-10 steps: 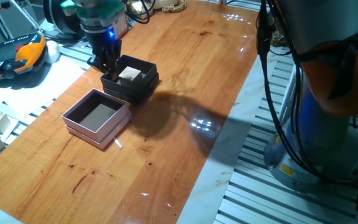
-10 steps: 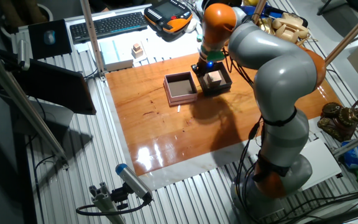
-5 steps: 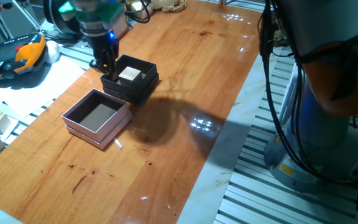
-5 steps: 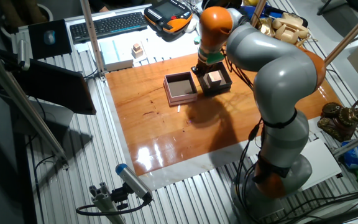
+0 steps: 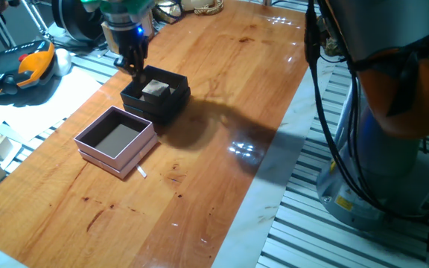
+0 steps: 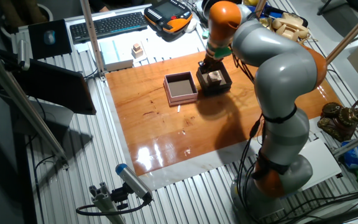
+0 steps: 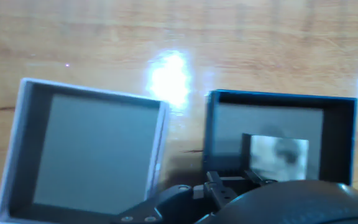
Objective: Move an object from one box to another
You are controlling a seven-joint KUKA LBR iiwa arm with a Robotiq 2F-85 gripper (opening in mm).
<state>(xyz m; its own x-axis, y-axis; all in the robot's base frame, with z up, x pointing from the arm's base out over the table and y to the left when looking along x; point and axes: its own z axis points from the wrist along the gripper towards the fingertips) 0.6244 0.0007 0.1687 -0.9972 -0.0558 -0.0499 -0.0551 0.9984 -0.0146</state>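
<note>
On the wooden tabletop the pink box sits just beside the black box – the little beige cube is inside the black one – and the gripper hangs over its far edge, only slightly open.

From my hand view everything is soft and blurred, with a white glare patch on the table ahead of my fingers. The fixed views are sharper and unevenly lit; my arm's dark shadow falls beside me, near specular glints.
</note>
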